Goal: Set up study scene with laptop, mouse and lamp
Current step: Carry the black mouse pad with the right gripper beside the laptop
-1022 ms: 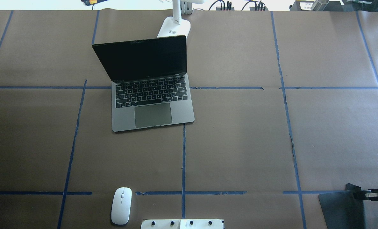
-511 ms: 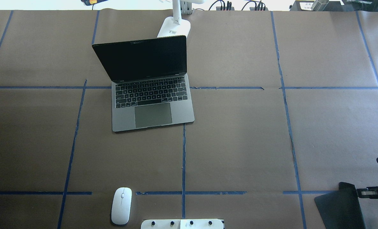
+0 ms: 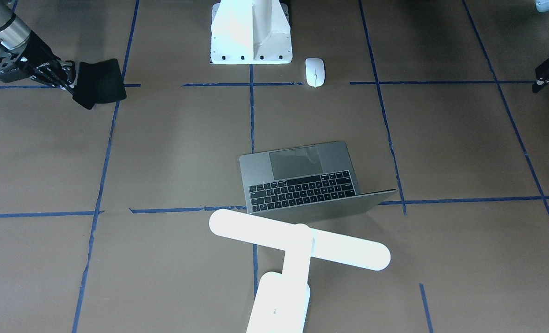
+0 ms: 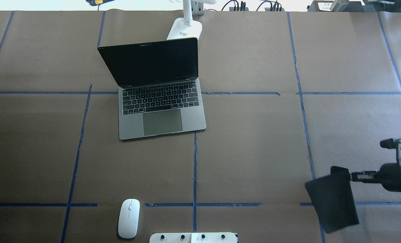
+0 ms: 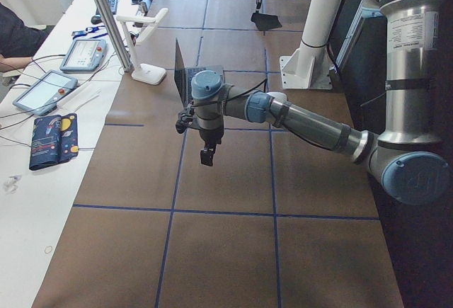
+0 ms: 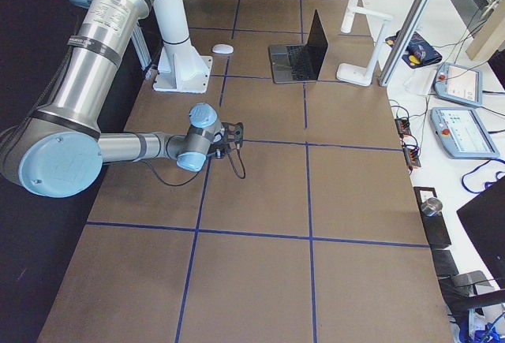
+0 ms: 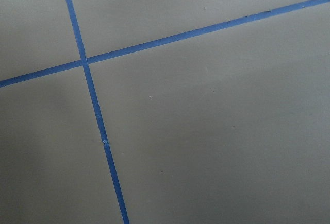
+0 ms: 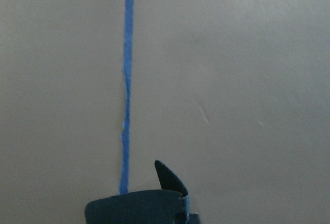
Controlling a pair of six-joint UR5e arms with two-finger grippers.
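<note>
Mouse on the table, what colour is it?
The mouse is glossy white with a thin grey line, clearest in the overhead view.

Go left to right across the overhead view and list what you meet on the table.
Mouse → lamp → black mat, held at its right edge by the right gripper. The laptop and white pedestal are left out: each spans across others in that direction.

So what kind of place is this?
Probably a robot lab, not a home: a big robot arm reaches over a table covered in brown paper and blue tape lines, with control tablets beside it.
</note>
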